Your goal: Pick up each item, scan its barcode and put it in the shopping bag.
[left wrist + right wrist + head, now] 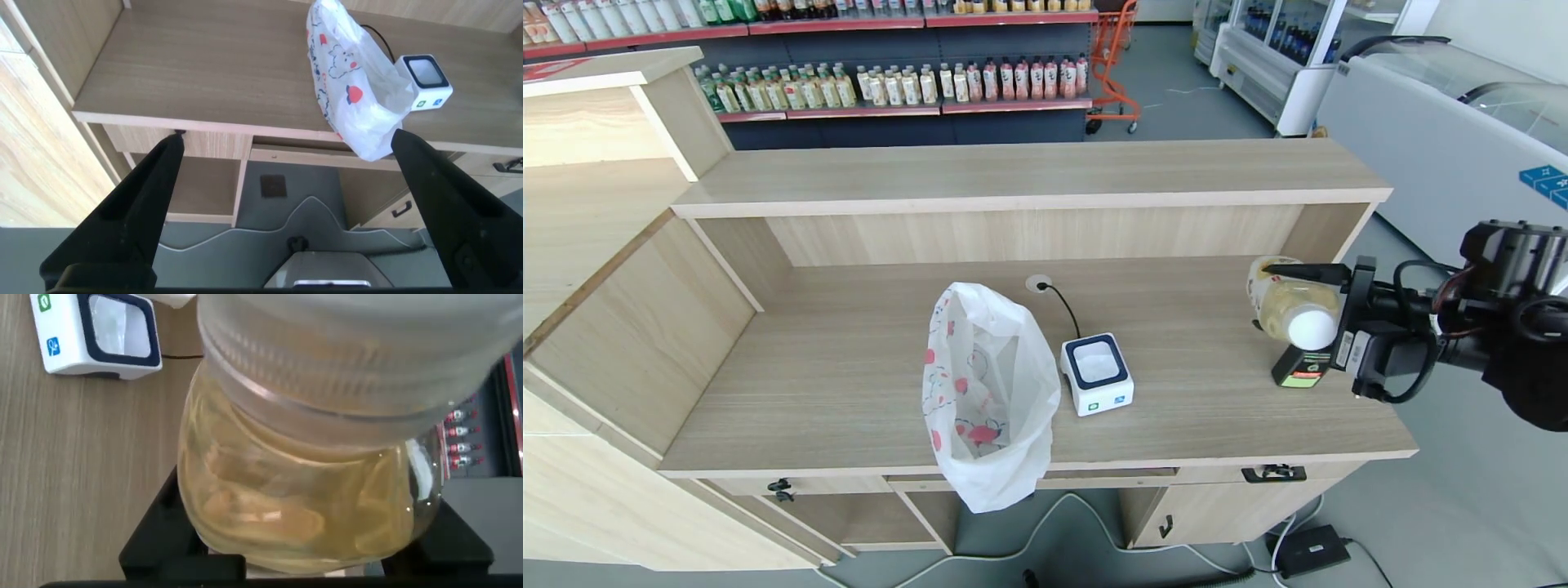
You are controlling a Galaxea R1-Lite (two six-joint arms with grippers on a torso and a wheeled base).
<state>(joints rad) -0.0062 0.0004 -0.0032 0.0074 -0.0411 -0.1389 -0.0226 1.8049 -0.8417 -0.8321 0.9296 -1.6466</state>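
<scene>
Right pincer (1298,322) clamped on a bottle (1278,304) above the right end of the worktop (849,359).

The bottle of pale yellow liquid sits between the two dark fingers, one above and one below it, tipped so that its white cap faces the robot. The scanner (1096,372) stands on the worktop well to this pincer's left, and the shopping bag (984,392) stands just beyond that, mouth open. The left pincer (288,140) has its fingers spread wide with nothing between them, off the worktop's front edge.
</scene>
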